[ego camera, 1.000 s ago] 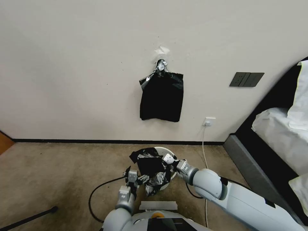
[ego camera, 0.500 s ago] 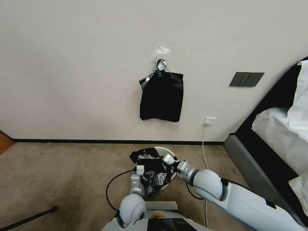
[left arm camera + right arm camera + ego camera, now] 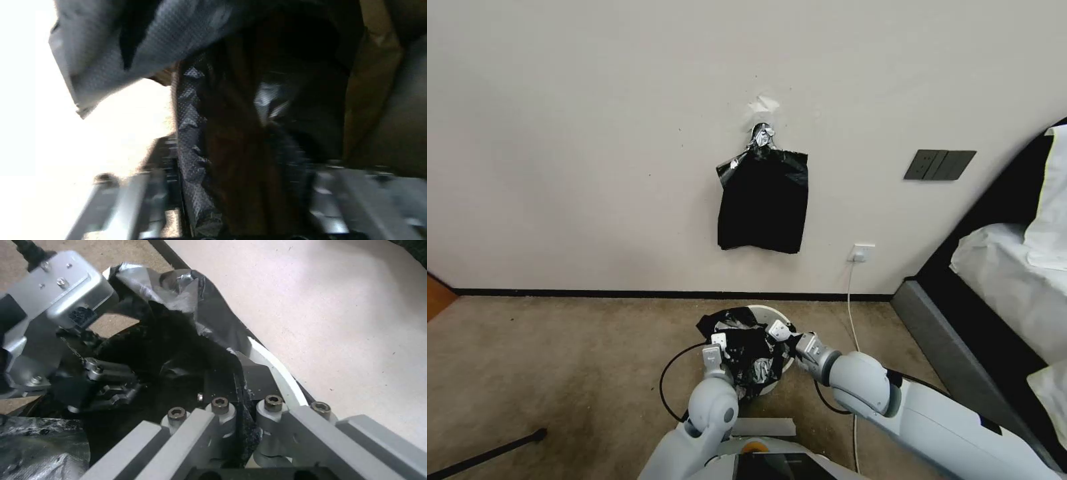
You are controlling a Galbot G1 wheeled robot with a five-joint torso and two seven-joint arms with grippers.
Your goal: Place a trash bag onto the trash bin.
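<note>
The cream-white trash bin (image 3: 768,311) stands on the carpet close to the wall, and its rim (image 3: 275,366) shows beside my right gripper. The crinkly black trash bag (image 3: 748,352) lies bunched over the bin's mouth and hangs down its near side. My right gripper (image 3: 776,329) is shut on the bag's edge (image 3: 242,390) at the bin's right rim. My left gripper (image 3: 718,344) is at the bin's left rim, closing on a fold of the bag (image 3: 240,140), which runs between its fingers (image 3: 356,195). The bin's inside is hidden by the plastic.
A flat bundle of black bags (image 3: 762,203) hangs on the wall above the bin. A bed (image 3: 1000,293) stands at the right, with a wall socket (image 3: 861,253) and a white cord beside it. A black cable (image 3: 668,373) loops from my left gripper back to its arm, and a dark rod (image 3: 487,455) lies at the near left.
My left gripper has come down at the bin's left rim. The right gripper has stayed put.
</note>
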